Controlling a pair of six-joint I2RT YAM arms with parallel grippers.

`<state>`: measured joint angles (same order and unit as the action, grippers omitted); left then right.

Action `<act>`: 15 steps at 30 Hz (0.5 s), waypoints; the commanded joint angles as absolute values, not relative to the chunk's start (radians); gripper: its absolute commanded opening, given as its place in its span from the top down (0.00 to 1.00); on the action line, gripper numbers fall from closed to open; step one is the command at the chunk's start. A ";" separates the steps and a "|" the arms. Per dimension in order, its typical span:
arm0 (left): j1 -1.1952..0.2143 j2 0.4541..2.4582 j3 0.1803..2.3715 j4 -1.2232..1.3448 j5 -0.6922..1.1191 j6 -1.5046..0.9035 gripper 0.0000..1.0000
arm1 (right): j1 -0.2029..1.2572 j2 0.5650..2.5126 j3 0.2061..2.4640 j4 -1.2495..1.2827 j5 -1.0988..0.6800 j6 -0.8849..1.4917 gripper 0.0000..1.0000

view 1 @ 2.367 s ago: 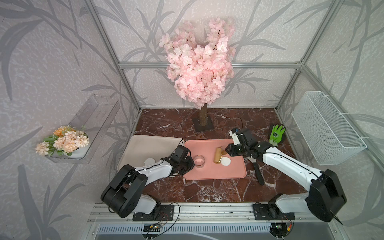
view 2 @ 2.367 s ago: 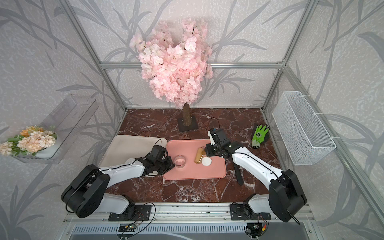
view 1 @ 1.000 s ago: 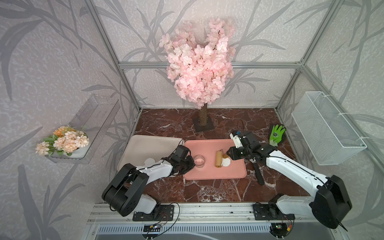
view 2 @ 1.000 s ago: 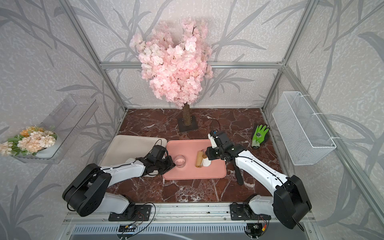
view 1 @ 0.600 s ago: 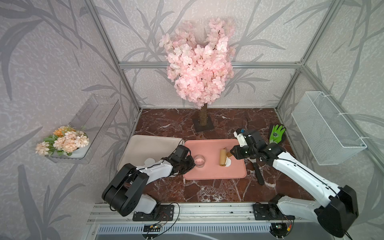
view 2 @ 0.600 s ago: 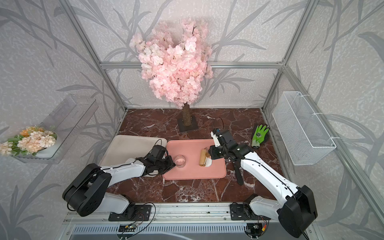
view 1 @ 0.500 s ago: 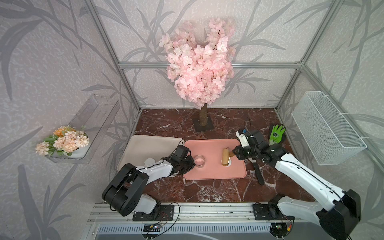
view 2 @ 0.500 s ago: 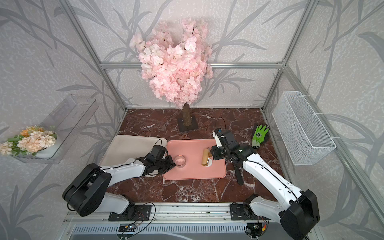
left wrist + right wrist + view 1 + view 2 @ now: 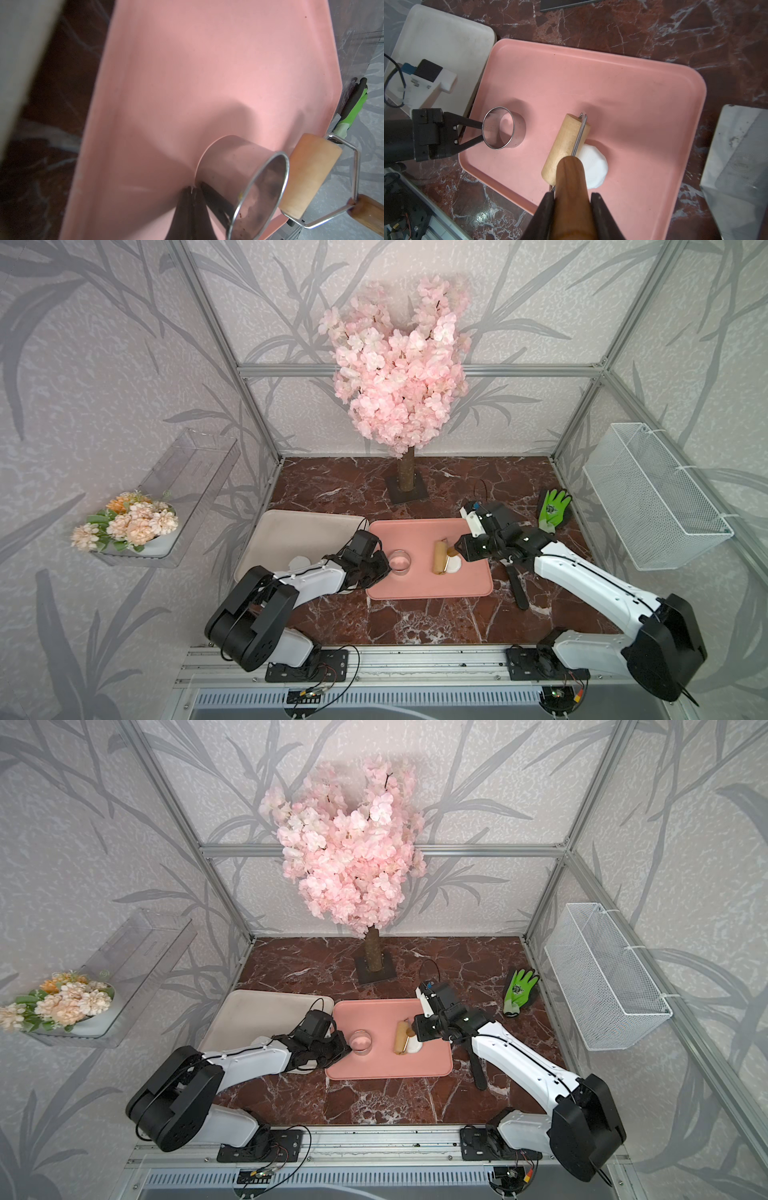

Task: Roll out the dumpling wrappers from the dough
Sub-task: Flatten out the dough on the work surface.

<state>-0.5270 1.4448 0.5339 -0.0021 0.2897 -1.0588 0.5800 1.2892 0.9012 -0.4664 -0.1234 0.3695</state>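
The dough (image 9: 593,164) is a small white lump on the pink tray (image 9: 612,83), seen in both top views (image 9: 455,564) (image 9: 415,1048). The rolling pin (image 9: 566,145) has a tan wooden roller that lies against the dough's left side and covers part of it. My right gripper (image 9: 573,195) is shut on the pin's brown handle. The shiny ring cutter (image 9: 504,131) stands on the tray's left part. My left gripper (image 9: 192,189) is shut, its tips down on the tray against the cutter's outer wall. One dumpling wrapper (image 9: 300,562), a thin white disc, lies on the beige tray (image 9: 307,526).
A green glove (image 9: 552,508) and a black-handled tool (image 9: 515,585) lie on the marble to the right of the pink tray. The blossom tree's base (image 9: 407,489) stands behind it. A white wire basket (image 9: 652,497) hangs on the right wall.
My right gripper pushed the rolling pin to the right over the dough, then drew it back a little to the left. The left arm and the ring cutter have stayed put.
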 commanded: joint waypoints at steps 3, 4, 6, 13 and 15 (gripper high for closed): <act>-0.522 1.488 0.492 -0.145 0.246 -1.052 1.00 | 0.575 1.318 0.905 -0.521 -0.091 0.381 1.00; -0.523 1.490 0.495 -0.147 0.246 -1.051 1.00 | 0.575 1.315 0.925 -0.527 -0.099 0.384 1.00; -0.523 1.491 0.501 -0.151 0.245 -1.048 1.00 | 0.574 1.302 0.967 -0.544 -0.126 0.386 1.00; -0.522 1.480 0.496 -0.150 0.245 -1.052 1.00 | 0.574 1.185 1.031 -0.597 -0.097 0.357 1.00; -0.523 1.479 0.494 -0.147 0.247 -1.052 1.00 | 0.566 1.166 1.013 -0.616 -0.070 0.340 1.00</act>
